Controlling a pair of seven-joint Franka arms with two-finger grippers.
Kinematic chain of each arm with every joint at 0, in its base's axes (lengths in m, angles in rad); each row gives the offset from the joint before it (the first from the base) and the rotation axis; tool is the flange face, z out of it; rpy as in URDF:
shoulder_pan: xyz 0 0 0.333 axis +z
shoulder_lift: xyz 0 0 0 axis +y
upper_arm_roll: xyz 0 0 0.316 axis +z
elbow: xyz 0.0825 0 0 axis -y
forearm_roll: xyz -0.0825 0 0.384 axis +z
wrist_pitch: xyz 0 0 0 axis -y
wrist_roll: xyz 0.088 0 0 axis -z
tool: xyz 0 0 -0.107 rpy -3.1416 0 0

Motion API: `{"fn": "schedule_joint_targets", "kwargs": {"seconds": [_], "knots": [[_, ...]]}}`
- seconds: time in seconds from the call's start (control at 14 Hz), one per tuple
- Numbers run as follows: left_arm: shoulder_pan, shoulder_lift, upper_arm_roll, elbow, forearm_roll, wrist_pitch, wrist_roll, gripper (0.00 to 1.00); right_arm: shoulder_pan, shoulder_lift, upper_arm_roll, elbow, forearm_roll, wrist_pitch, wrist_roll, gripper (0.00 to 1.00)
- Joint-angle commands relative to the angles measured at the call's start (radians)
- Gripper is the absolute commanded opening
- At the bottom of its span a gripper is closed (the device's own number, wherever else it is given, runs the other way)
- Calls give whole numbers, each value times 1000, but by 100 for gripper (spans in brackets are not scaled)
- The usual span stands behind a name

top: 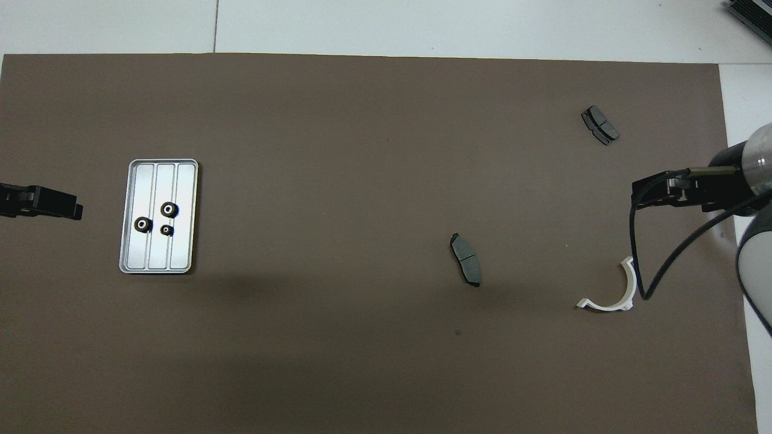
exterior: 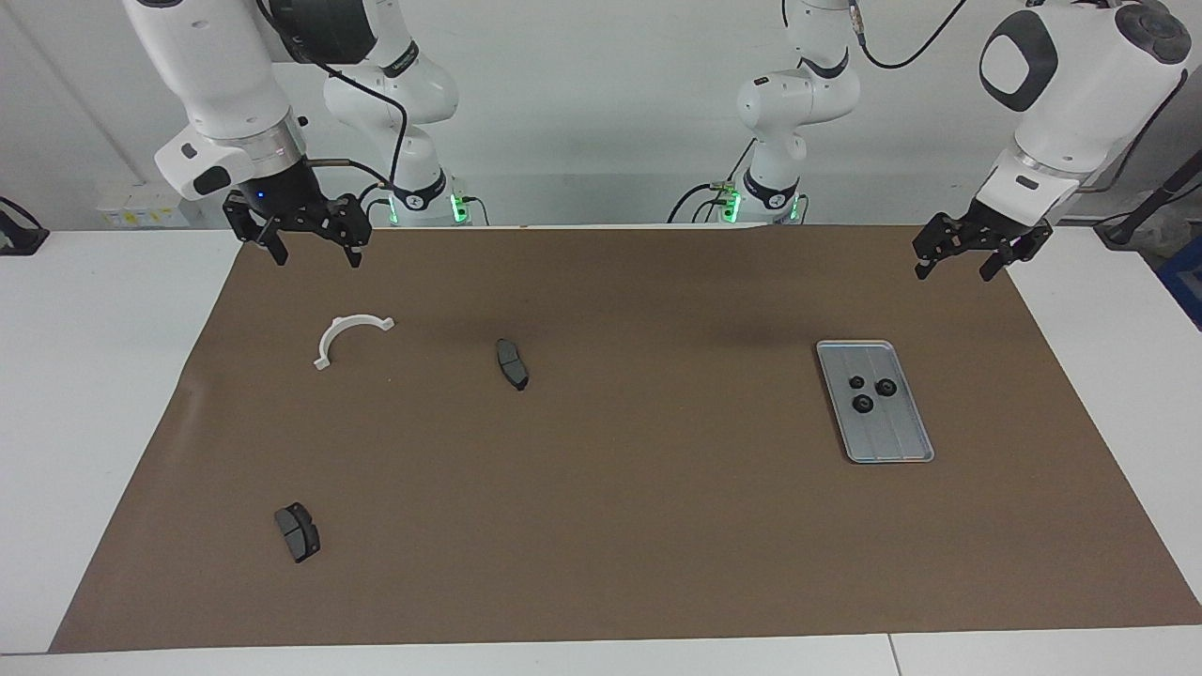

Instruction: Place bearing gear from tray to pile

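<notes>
The silver-grey tray (exterior: 892, 437) lies on the brown mat toward the left arm's end; it also shows in the overhead view (top: 158, 181). Three small black bearing gears (exterior: 862, 404) (top: 142, 225) sit in it close together. The pile is scattered toward the right arm's end: a white half-ring bracket (exterior: 355, 321) (top: 606, 307) and two dark brake pads (exterior: 512, 363) (exterior: 297, 531). My left gripper (exterior: 958, 268) (top: 75, 211) hangs open and empty above the mat's edge, near the tray. My right gripper (exterior: 315, 253) (top: 639, 196) hangs open and empty above the mat near the bracket.
The brown mat (exterior: 657, 526) covers most of the white table. One brake pad (top: 465, 259) lies near the mat's middle; the other (top: 600, 125) lies farther from the robots. A black cable (top: 639, 265) loops down from the right wrist over the bracket.
</notes>
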Motion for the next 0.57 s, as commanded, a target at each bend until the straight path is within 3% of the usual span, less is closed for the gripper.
{"fn": "schedule_joint_targets", "kwargs": {"seconds": [0.0, 0.28, 0.5], "knots": [[13, -11, -7, -21, 7, 16, 21, 100, -14, -13, 9, -16, 6, 18, -24, 100], [13, -11, -9, -33, 6, 19, 15, 100, -16, -15, 9, -16, 6, 18, -24, 100], [-4, 1, -10, -126, 4, 67, 12, 100, -16, -13, 9, -16, 6, 16, -24, 100]]}}
